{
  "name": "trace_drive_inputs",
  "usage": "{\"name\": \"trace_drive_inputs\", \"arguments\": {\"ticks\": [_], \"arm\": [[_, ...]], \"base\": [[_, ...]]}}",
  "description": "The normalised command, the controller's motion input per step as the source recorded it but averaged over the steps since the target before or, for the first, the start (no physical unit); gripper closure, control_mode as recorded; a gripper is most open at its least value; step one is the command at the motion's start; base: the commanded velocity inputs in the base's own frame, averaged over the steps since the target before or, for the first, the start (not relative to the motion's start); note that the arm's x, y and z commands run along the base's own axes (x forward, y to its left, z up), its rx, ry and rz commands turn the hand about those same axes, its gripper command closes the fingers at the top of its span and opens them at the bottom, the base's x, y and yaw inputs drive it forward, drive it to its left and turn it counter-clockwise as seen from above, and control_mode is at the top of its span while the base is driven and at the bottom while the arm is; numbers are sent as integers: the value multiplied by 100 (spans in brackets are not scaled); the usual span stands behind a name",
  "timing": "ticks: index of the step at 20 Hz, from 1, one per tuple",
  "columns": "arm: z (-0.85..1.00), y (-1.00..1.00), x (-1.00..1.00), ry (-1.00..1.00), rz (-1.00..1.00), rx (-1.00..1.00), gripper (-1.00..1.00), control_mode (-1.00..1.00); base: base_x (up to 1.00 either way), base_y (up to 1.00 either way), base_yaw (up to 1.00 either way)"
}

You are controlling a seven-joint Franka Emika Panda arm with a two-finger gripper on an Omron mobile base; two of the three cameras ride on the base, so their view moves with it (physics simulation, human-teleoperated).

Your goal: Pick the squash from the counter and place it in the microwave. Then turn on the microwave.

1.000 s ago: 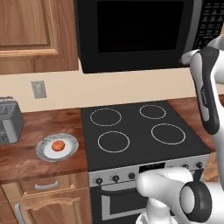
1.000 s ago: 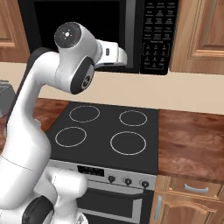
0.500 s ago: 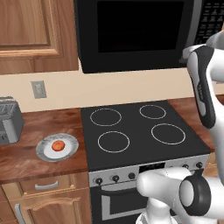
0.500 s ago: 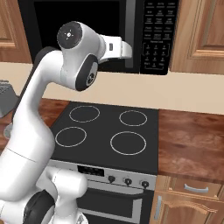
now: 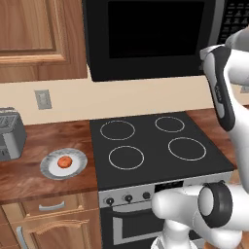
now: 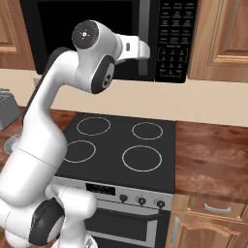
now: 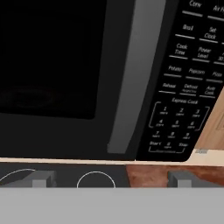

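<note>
While the squash [image 5: 64, 162] sits on the middle of a plate [image 5: 49, 168], it lies apart from the arm, on the worktop [image 5: 29, 181] left of the stovetop [image 5: 155, 146]; the plate is round, white inside a grey rim, and rests on reddish-brown wood grain above light wooden drawers [image 5: 51, 205]; a grey toaster [image 5: 9, 133] stands further left on the same worktop, near a wall outlet [image 5: 43, 99]; the four rings of the stovetop are bare, and the oven front below carries a row of knobs [image 5: 128, 198]; above the stovetop hangs the microwave [image 5: 146, 36], its dark glass door closed; in the hand view the curved grey handle [image 7: 133, 74] runs down beside the glass, with the keypad [image 7: 186, 92] to its right; the tool [image 7: 109, 178] is raised in front of the microwave's lower edge, facing the handle and keypad, its two tips wide apart and clamped on nothing; in the right base view the arm reaches up so that the white hand [image 6: 135, 48] lies just before the door, near the handle; wooden cabinets [image 6: 220, 38] flank the microwave.
</note>
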Motion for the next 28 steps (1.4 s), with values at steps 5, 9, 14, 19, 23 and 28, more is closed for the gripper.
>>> {"name": "trace_drive_inputs", "arguments": {"ticks": [5,9,14,19,23,28], "arm": [[17,-15,27,0,0,0,-100,-100],[14,-17,25,1,0,2,-100,-100],[7,-11,26,0,0,6,-100,-100],[5,-7,28,0,0,8,-100,-100],[2,-6,29,0,0,9,-100,-100],[1,-8,30,0,0,5,-100,-100]], "base": [[0,0,0],[0,0,0],[0,0,0],[0,0,0],[0,0,0],[0,0,0]]}}
